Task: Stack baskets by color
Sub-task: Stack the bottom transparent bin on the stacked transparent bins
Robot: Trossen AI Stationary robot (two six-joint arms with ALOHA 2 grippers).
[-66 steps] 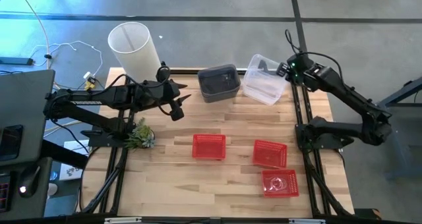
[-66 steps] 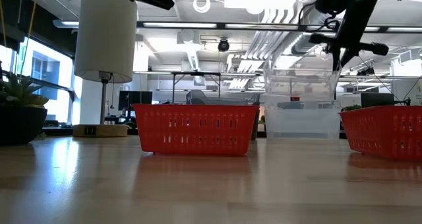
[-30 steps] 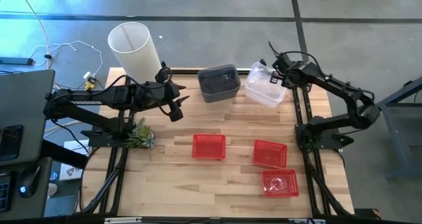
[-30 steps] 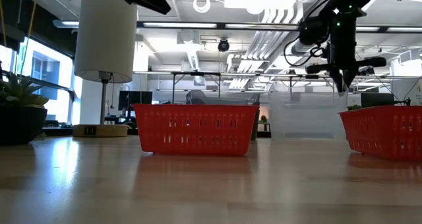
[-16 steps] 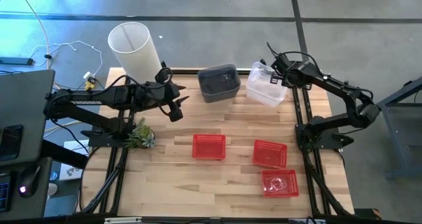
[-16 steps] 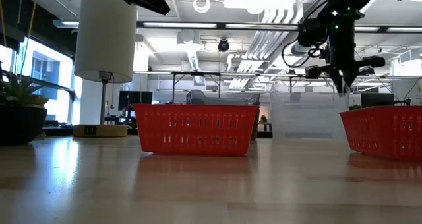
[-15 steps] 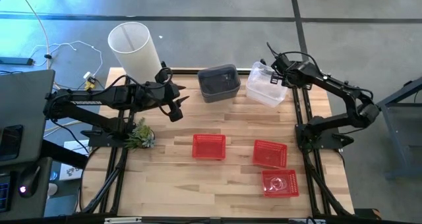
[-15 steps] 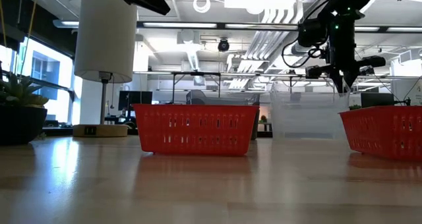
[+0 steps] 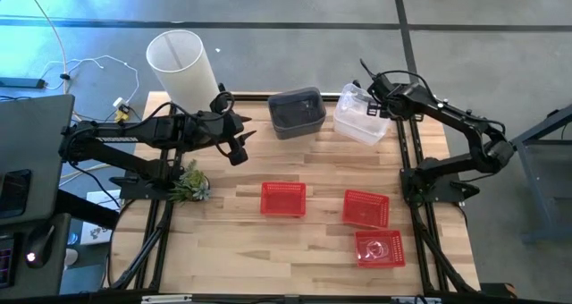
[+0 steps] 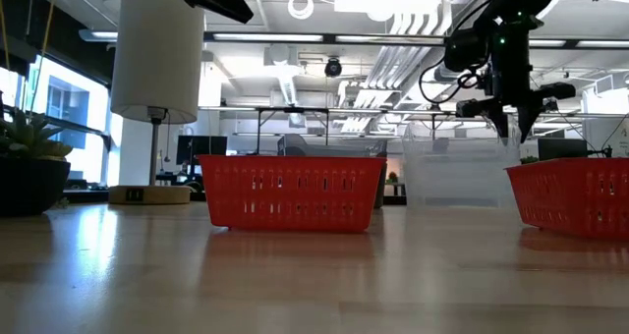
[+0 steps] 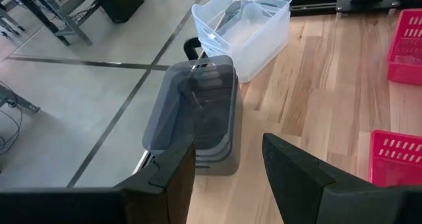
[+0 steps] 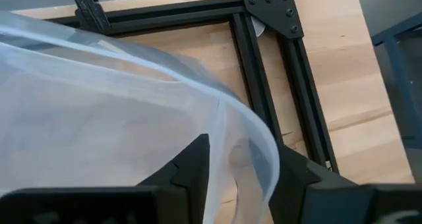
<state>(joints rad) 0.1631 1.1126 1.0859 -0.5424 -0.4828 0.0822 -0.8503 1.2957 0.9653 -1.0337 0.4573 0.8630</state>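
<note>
A stack of clear baskets (image 9: pixel 360 116) stands at the table's far right, beside a stack of dark grey baskets (image 9: pixel 297 112). Three red baskets (image 9: pixel 283 198) (image 9: pixel 366 208) (image 9: pixel 380 248) rest on the near half. My right gripper (image 9: pixel 374 97) is open over the clear stack's far right corner, one finger inside the wall and one outside (image 12: pixel 241 165). My left gripper (image 9: pixel 239 150) hangs open above the table, left of the grey stack (image 11: pixel 198 112), with nothing between its fingers (image 11: pixel 227 178). My right gripper straddles the top clear basket's corner rim (image 12: pixel 254 141) from above, slanting down, one finger inside the wall and one outside. Whether either finger touches the wall I cannot tell. The basket sits nested in the clear stack on the table.
A tall white lamp (image 9: pixel 181 67) stands at the far left corner and a small green plant (image 9: pixel 189 183) at the left edge. Black frame rails (image 9: pixel 407 152) run along the right edge. Bare wood lies between the far stacks and the red baskets.
My right gripper has opened at the clear basket's rim and turned, coming lower. The clear basket sits where it was a second ago, nested in its stack.
</note>
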